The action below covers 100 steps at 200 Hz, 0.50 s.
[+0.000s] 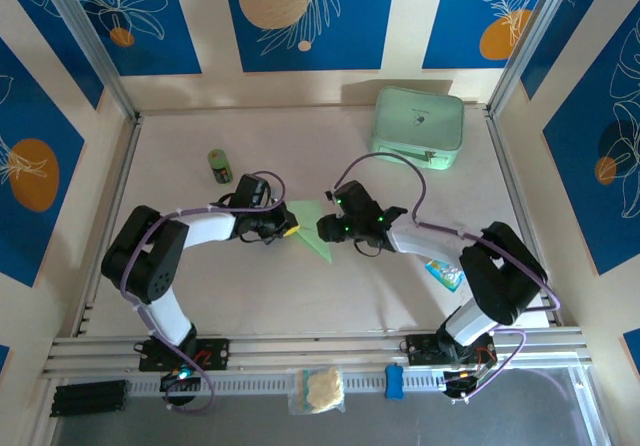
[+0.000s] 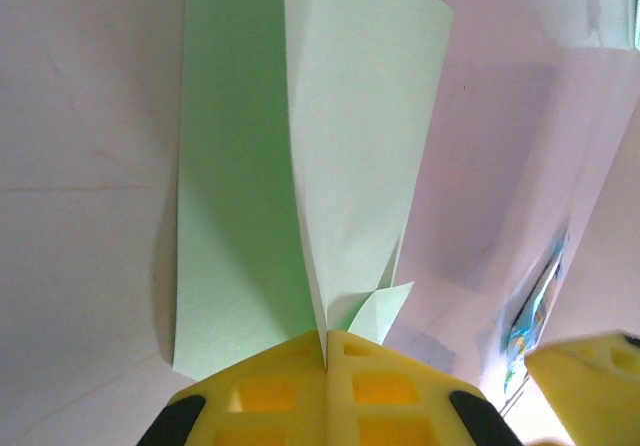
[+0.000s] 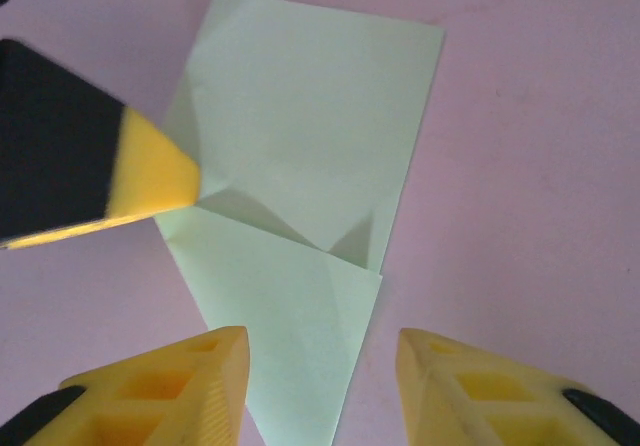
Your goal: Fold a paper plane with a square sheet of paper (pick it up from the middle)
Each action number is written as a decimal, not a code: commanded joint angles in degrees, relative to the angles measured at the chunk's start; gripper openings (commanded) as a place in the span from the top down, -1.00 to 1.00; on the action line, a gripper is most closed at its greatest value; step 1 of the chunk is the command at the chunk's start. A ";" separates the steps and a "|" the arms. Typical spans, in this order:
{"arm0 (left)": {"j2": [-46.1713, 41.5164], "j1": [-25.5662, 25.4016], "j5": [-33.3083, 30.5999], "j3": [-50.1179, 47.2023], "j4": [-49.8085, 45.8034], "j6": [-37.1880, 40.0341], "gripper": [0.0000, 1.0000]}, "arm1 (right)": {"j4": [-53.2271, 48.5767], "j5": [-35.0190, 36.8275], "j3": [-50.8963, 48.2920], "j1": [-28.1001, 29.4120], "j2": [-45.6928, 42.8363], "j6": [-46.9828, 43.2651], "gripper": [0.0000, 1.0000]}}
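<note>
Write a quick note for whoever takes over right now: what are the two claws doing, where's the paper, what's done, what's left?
Left gripper: shut on a raised fold of the paper.
Right gripper: open, over the paper's narrow end, not gripping.
Paper: on the table, between the two grippers.
Done: several folds creased in.
Left: more folds; it is not a narrow plane yet.

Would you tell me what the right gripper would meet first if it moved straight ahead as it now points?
Most likely the paper: the right gripper stands open, aimed at its folded middle, with the left gripper pinching one edge. Depth is unclear.
</note>
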 commanded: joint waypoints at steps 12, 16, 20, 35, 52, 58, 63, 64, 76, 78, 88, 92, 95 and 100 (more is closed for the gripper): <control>-1.66 -0.94 -1.96 2.94 -4.62 -1.11 0.86 | 2.81 18.03 -1.98 7.66 0.44 -8.82 0.14; -1.69 -0.96 -1.98 3.06 -4.84 -1.15 0.86 | 3.29 19.37 -1.97 8.71 0.96 -9.80 0.15; -1.66 -1.04 -2.08 3.22 -5.03 -1.13 0.86 | 3.87 20.26 -1.90 9.71 1.52 -10.96 0.17; -1.71 -1.13 -2.28 3.60 -5.75 -1.18 0.86 | 7.16 22.26 -2.20 12.76 3.80 -14.77 0.22; -1.88 -1.14 -2.33 3.74 -6.06 -1.38 0.86 | 9.41 23.53 -1.96 14.57 6.83 -16.20 0.27; -2.03 -1.14 -2.34 3.71 -6.16 -1.34 0.86 | 9.40 23.95 -1.48 14.92 7.83 -16.15 0.29; -2.07 -1.14 -2.33 3.77 -6.21 -1.40 0.85 | 9.54 24.38 -1.24 15.15 8.57 -16.10 0.29; -2.11 -1.14 -2.32 3.78 -6.19 -1.36 0.85 | 9.56 24.47 -1.16 15.24 8.65 -16.12 0.29; -2.31 -1.14 -2.50 3.78 -6.59 -1.37 0.85 | 9.65 25.53 -0.56 15.75 10.14 -15.93 0.32; -2.28 -1.14 -2.50 3.71 -6.60 -1.36 0.85 | 9.60 25.64 -0.43 15.83 10.35 -15.89 0.32; -2.33 -1.15 -2.50 3.69 -6.65 -1.30 0.85 | 9.67 26.12 -0.20 16.08 11.33 -15.73 0.34; -2.40 -1.14 -2.59 3.69 -6.76 -1.23 0.85 | 9.76 26.22 -0.21 16.06 11.61 -15.66 0.35; -2.37 -1.14 -2.61 3.69 -6.78 -1.23 0.85 | 9.83 26.24 -0.21 16.04 11.80 -15.58 0.35; -2.33 -1.14 -2.59 3.69 -6.86 -1.20 0.85 | 9.80 26.31 -0.11 16.10 12.03 -15.40 0.37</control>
